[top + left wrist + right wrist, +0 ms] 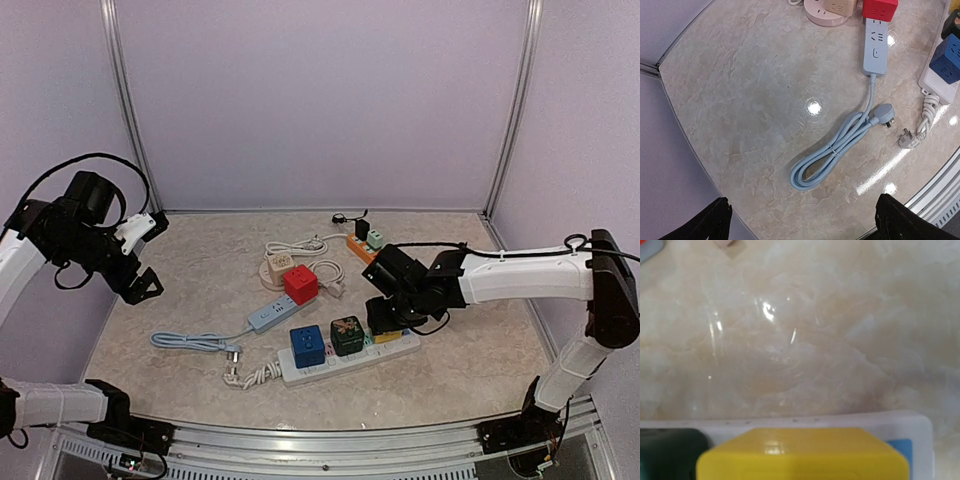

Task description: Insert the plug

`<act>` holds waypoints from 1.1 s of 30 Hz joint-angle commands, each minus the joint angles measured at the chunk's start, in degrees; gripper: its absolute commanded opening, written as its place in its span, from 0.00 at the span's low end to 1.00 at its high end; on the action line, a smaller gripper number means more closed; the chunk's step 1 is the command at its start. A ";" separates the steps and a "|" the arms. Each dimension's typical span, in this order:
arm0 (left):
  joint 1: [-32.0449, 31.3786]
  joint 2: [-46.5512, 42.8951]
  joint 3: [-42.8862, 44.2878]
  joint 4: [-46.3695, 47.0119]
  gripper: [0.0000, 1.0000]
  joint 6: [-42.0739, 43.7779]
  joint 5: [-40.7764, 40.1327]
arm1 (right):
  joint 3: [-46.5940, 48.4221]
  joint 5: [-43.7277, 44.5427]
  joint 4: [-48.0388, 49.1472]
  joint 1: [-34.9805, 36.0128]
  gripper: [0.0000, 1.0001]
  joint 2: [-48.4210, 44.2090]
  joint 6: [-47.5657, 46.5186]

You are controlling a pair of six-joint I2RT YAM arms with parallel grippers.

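A white power strip (345, 362) lies at the front middle of the table with a blue cube plug (307, 345) and a dark green cube plug (347, 335) in it. My right gripper (386, 322) is down over the strip's right end, closed on a yellow cube plug (388, 337). In the right wrist view the yellow plug (800, 455) fills the bottom, sitting on the white strip (840, 420); my fingers are hidden there. My left gripper (144, 274) is open and empty, raised at the far left, with its fingertips (720, 220) at the bottom corners.
A grey-blue strip (272, 315) carries a red cube (300, 285); its coiled cable (840, 145) and plug (883, 114) lie on the table. The white strip's loose plug (907, 137) lies nearby. A round beige socket (278, 265) and an orange strip (362, 247) sit behind.
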 commanded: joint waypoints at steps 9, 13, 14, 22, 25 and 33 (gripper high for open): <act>0.35 -0.95 1.06 -0.86 0.99 0.67 -0.74 | -3.20 0.77 -2.09 -0.75 0.00 3.82 -1.14; 0.35 -1.03 1.02 -0.81 0.99 0.72 -0.92 | -9.84 -0.58 1.77 -0.62 0.00 6.50 1.67; 0.37 -1.04 1.03 -0.74 0.99 0.75 -0.92 | -12.09 -0.89 3.52 -0.61 0.00 7.01 2.64; 0.36 -0.44 1.46 -1.03 0.99 0.78 -1.35 | -12.22 -0.11 0.20 2.05 0.00 14.25 4.98; 0.37 -0.42 1.64 -1.17 0.99 0.76 -1.35 | -10.10 1.24 -2.66 2.08 0.13 11.95 4.95; 0.35 -0.94 1.97 -1.60 0.99 1.10 -1.45 | 0.40 4.49 -10.35 1.98 1.00 -0.35 2.03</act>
